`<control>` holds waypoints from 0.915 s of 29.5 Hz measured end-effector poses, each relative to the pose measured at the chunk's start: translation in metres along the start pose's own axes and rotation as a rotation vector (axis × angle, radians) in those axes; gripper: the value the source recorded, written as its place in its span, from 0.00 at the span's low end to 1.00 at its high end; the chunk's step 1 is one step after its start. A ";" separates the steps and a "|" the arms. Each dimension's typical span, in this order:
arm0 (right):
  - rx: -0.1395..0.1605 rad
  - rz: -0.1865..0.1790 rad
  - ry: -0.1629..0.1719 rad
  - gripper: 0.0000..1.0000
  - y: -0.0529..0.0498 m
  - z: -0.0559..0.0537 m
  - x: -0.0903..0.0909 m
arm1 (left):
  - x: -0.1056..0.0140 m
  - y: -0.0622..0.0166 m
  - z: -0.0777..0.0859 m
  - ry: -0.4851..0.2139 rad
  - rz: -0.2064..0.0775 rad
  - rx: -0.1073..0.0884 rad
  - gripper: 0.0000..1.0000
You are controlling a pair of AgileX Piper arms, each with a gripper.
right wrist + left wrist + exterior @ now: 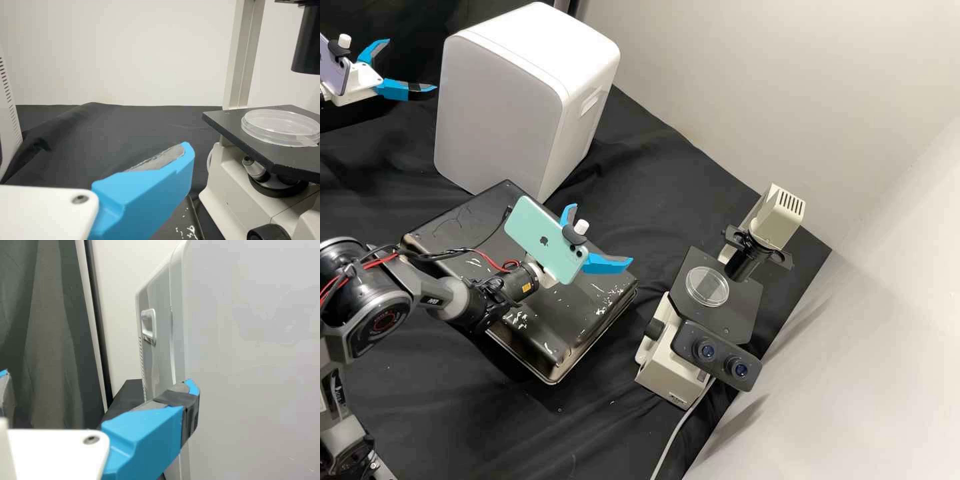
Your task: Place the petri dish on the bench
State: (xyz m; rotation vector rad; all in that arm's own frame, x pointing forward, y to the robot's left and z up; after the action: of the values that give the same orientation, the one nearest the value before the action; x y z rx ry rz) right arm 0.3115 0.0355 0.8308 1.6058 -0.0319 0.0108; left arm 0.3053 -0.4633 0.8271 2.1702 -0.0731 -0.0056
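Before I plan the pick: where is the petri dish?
The petri dish sits on the microscope stage, toward the right of the high view, a little beyond the right gripper.

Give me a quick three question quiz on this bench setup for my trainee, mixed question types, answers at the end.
1. True or false: the right gripper holds the petri dish.
2. Which stands nearer the left gripper? A) the microscope B) the white box
3. Fill in: the petri dish sits on the microscope's ____.
Key: 1 false, the right gripper is open and empty. 2 B. 3 stage.
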 end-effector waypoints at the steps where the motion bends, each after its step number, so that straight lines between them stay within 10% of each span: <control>1: 0.000 0.000 0.000 1.00 0.000 0.000 0.000 | 0.000 0.0000 0.000 0.000 0.000 0.000 1.00; 20: 0.000 0.000 0.000 1.00 0.000 0.000 0.000 | -0.011 -0.0015 0.026 -0.088 -0.009 -0.005 1.00; 27: 0.000 0.000 0.000 1.00 0.000 0.000 0.000 | -0.036 -0.0075 0.047 -0.261 0.034 0.047 1.00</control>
State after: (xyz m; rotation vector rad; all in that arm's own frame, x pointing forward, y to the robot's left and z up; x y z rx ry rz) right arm 0.3115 0.0355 0.8308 1.6058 -0.0319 0.0108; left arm 0.2678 -0.4959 0.7935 2.2038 -0.2622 -0.2704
